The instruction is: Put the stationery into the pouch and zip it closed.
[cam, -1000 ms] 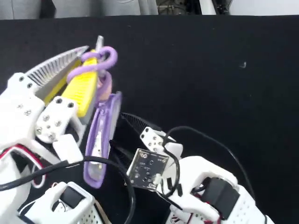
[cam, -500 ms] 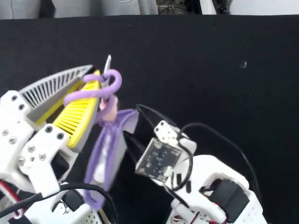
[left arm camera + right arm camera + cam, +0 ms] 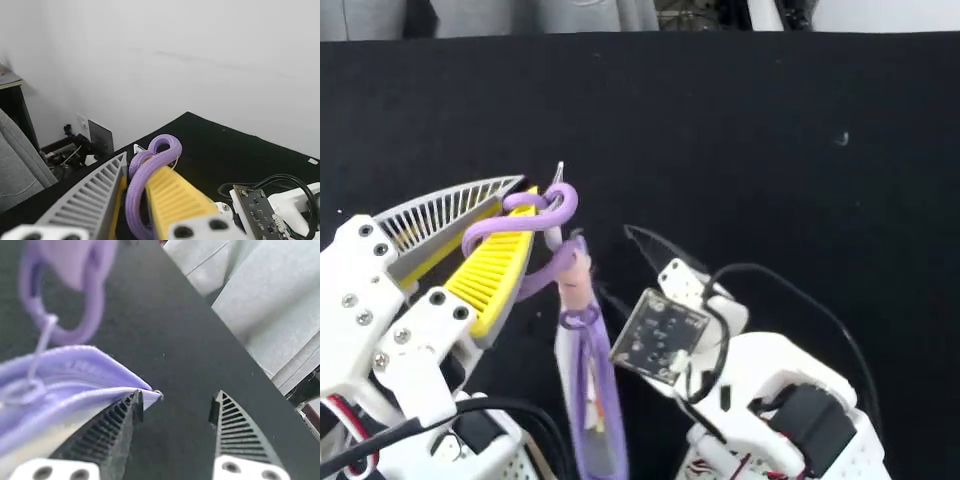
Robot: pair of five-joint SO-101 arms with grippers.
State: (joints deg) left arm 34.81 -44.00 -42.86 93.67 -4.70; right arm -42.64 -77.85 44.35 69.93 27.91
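Observation:
A purple pouch (image 3: 588, 400) hangs from its purple strap (image 3: 535, 212) and reaches down to the near edge of the high view. My left gripper (image 3: 525, 190), with one grey and one yellow finger, is shut on that strap, which loops over the yellow finger (image 3: 172, 197). The strap (image 3: 150, 160) runs between the two fingers in the left wrist view. My right gripper (image 3: 178, 396) is open, its black fingers spread apart. The pouch's edge (image 3: 75, 385) lies against one black finger (image 3: 117, 425). In the high view the right gripper (image 3: 617, 265) sits just right of the pouch's top.
A black tabletop (image 3: 770, 150) stretches wide to the back and right. The right arm's white body and black cables (image 3: 760, 390) crowd the near right. Grey chairs or furniture (image 3: 260, 295) stand beyond the table's far edge.
The left gripper has drawn nearer and lower with the strap. The pouch has swung from beside the left arm to hang between the two arms. The right gripper has shifted slightly right.

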